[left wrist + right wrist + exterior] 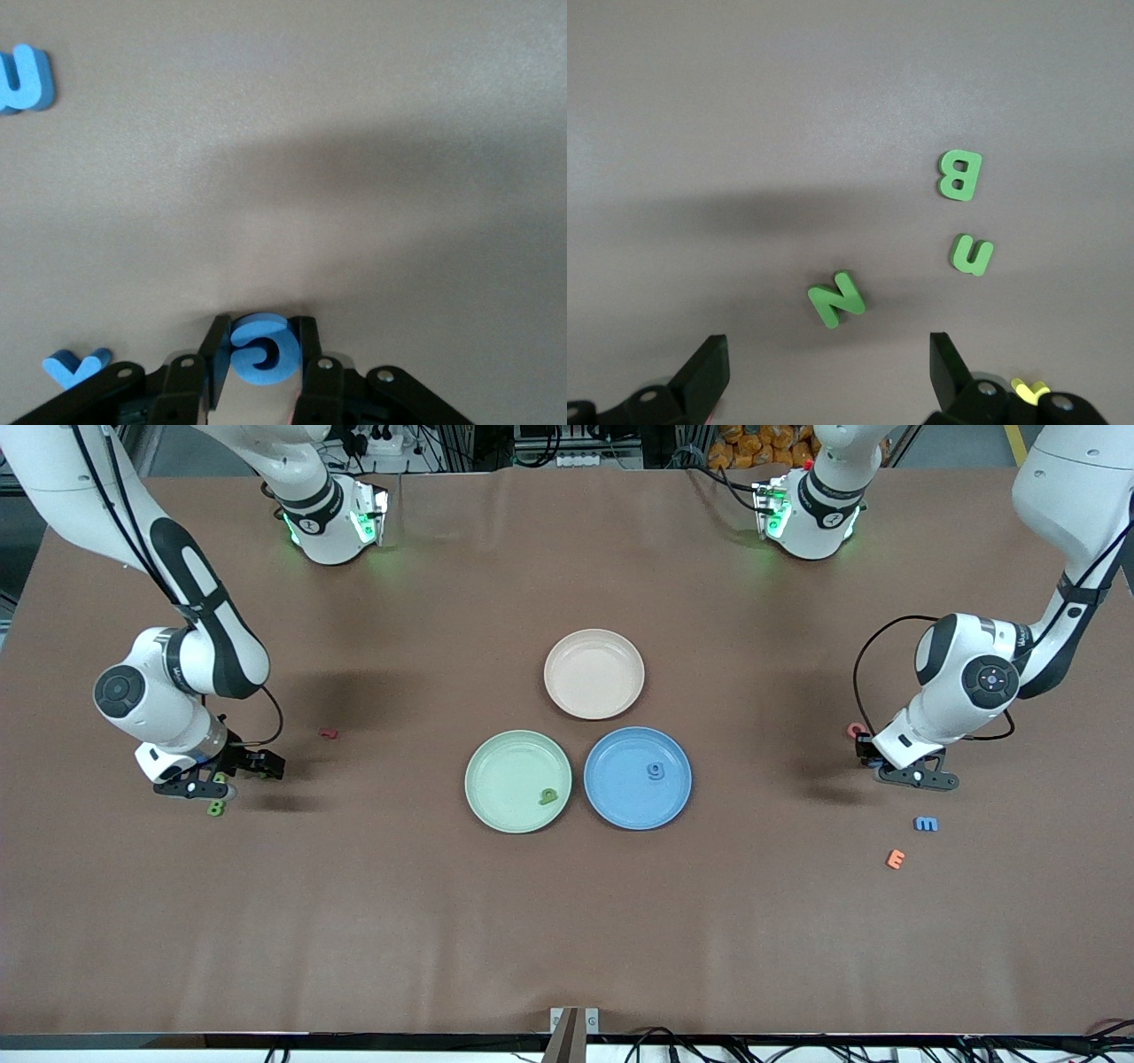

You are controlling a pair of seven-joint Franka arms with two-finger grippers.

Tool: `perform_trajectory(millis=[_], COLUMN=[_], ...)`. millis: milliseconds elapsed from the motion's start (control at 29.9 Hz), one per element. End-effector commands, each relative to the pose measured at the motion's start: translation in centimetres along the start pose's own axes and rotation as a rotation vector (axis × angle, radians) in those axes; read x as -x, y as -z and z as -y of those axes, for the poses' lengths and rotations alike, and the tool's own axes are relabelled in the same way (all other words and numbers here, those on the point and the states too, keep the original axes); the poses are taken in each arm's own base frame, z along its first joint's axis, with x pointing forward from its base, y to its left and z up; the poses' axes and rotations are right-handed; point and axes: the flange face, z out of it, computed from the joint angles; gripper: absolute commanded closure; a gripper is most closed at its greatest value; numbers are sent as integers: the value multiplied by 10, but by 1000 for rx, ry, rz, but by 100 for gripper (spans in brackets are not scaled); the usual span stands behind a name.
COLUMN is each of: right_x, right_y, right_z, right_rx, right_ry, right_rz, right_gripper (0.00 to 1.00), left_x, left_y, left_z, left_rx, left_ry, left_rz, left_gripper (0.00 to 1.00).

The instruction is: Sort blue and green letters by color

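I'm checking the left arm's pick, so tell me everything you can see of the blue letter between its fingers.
The blue letter is a small, thick, matte piece, foam by the look of it, curled like a G or a 6. It sits between the left gripper's two black fingers, which press its two sides. The left gripper is low over the brown table, toward the left arm's end; whether the letter is lifted off the table is unclear.
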Motion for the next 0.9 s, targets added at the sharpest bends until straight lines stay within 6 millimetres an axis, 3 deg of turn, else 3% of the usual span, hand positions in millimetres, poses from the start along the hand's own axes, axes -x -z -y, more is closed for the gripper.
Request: perform_trajectory(millis=[0,267,435,568,869], right_x=[0,0,8,11,16], right_y=[-2,-1,-1,-1,-5], right_z=[-7,-8,-11,-9,-6], right_rx=[3,2,5,5,3], right_ry=[9,7,7,7,9], right_rz=[-7,-7,2,7,10], right_gripper=[0,0,0,0,0], left_x=[-26,-37,-47,-53,-61], left_y=[39,52,65,67,70], left_z=[-43,-75,-124,-175,-249], left_rx=[-19,8,40,64,106], left_ry=[59,102,164,205,295], left_rz=[-23,-53,-78,-81,-73], left_gripper=[100,100,100,100,100])
